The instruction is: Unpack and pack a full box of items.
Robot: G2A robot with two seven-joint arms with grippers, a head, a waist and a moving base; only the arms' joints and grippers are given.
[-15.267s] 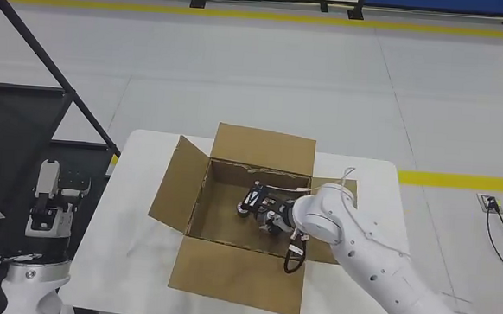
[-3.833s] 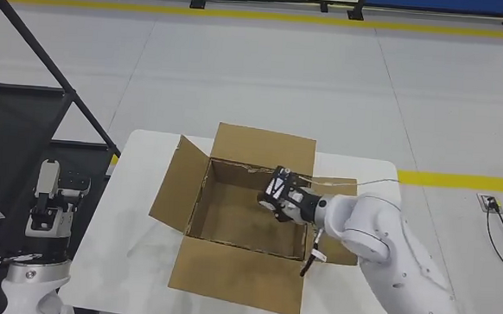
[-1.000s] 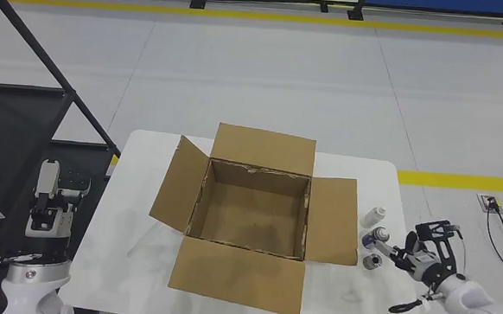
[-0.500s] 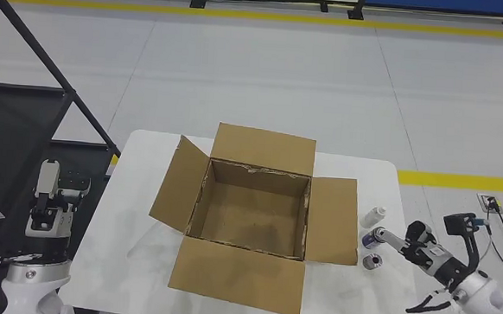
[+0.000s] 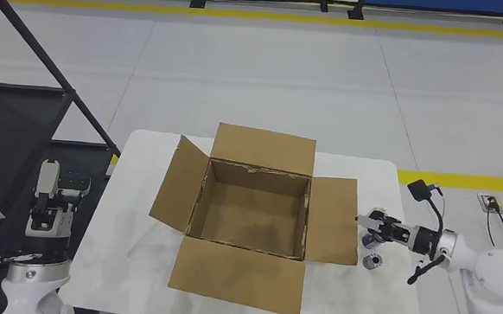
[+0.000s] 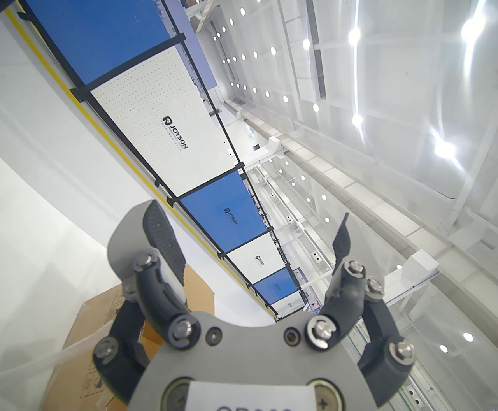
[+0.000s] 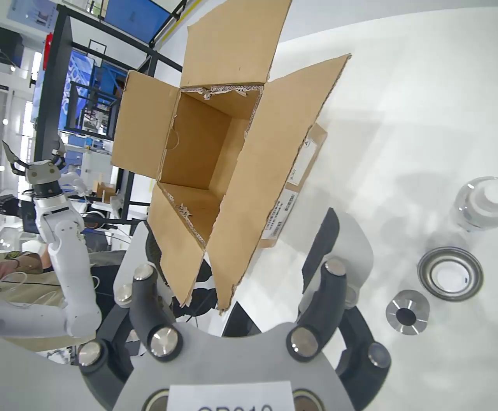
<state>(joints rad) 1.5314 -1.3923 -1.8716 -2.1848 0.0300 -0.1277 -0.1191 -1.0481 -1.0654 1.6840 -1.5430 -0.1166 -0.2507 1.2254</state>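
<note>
**A:** Top view: box (image 5: 252, 213) is open mid-table (image 5: 134, 236) and looks empty. Right claw (image 5: 375, 223) sits low by the table's right edge, close to a tin (image 5: 368, 241) and a cap (image 5: 371, 261). Touching? Can't tell from up here.

**B:** Right wrist view: it's spread wide, holding nothing, facing the box. The upright bottle (image 7: 472, 208), tin and cap sit off to its side, not between the fingers. Left wrist view: left claw (image 6: 249, 222) is gaping, empty, pointed at the ceiling. Right arm's nearer, I'd say.
</note>
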